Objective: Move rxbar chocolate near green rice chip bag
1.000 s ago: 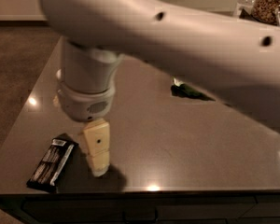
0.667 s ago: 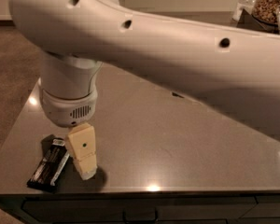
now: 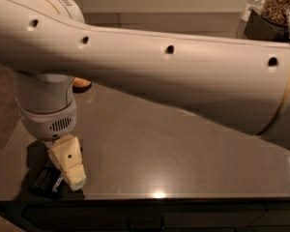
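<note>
Since our arm swung left and down, the tool (image 3: 70,172) now covers the rxbar chocolate (image 3: 43,181) at the front-left corner of the surface (image 3: 183,149). A grasp seems imminent, though we cannot tell whether it has closed.

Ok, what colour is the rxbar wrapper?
Black with pale markings, in the camera view; the end effector sits directly over the rxbar.

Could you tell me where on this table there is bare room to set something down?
Bare: the middle and front right of the table, from the gripper across to where the arm passes overhead. Crowded: the front-left corner, where the gripper stands at the rxbar chocolate; an orange object lies back left. The arm hides the rest of the back.
</note>
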`<state>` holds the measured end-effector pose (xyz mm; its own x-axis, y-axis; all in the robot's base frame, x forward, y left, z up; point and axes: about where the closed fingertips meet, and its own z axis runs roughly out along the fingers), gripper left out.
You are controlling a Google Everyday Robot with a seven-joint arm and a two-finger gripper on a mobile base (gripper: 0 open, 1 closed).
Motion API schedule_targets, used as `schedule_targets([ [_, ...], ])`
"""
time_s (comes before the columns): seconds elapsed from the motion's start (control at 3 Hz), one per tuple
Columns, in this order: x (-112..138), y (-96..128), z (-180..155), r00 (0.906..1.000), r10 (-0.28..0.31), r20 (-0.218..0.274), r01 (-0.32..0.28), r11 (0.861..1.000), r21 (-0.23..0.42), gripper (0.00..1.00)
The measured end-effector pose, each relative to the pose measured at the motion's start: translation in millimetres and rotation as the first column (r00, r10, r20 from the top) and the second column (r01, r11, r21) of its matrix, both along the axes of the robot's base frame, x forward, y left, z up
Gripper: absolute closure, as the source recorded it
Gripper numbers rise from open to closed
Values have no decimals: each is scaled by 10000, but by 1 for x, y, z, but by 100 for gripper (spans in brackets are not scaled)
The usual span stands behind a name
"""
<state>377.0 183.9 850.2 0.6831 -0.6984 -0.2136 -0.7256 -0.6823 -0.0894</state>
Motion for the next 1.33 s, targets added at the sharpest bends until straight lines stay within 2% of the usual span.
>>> schedule_targets([
  [0.33, 10, 2, -11, 9998, 190, -61, -192, 9993, -327, 0],
  [0.67, 18, -1, -18, 9998, 183, -118, -189, 9983, -552, 16],
  [1.0, 24, -10, -24, 9998, 60, -179, -71, 9978, -663, 45],
  [1.33, 24, -13, -21, 9998, 30, -188, -42, 9980, -625, 69],
])
